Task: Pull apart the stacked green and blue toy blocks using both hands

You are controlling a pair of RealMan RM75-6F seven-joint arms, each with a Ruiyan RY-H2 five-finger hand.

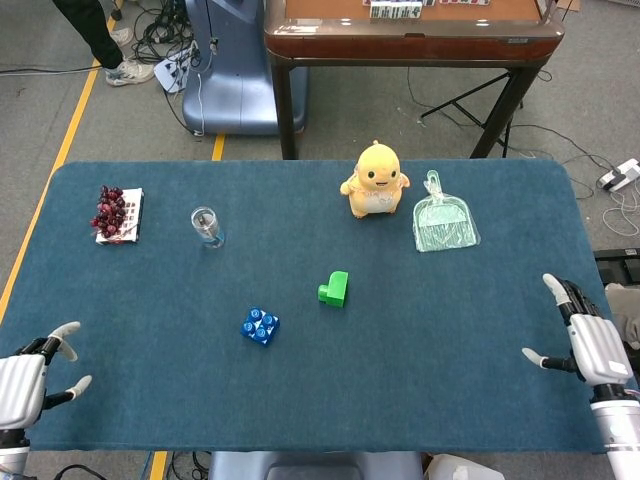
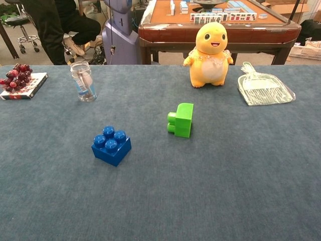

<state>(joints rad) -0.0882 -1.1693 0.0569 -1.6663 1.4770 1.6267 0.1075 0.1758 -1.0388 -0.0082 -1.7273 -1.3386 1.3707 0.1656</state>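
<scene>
Blue block (image 1: 259, 326) sits studs up, near-left of centre on the table (image 1: 400, 400). Green block (image 1: 335, 288) lies on its side, studs pointing left, a little farther and to the right. The two are apart, not touching, so the separation looks complete.

Left hand (image 1: 22, 385) is at the near-left table edge, fingers spread, holding nothing. Right hand (image 1: 590, 340) is at the near-right edge, fingers apart, empty. Neither appears in the chest view.

Judgement: what remains is parking the arms. Keep both hands wide of the blocks and off the cloth, so neither block gets nudged. The duck (image 1: 376, 180) and dustpan (image 1: 444, 220) stand far right, well clear.
</scene>
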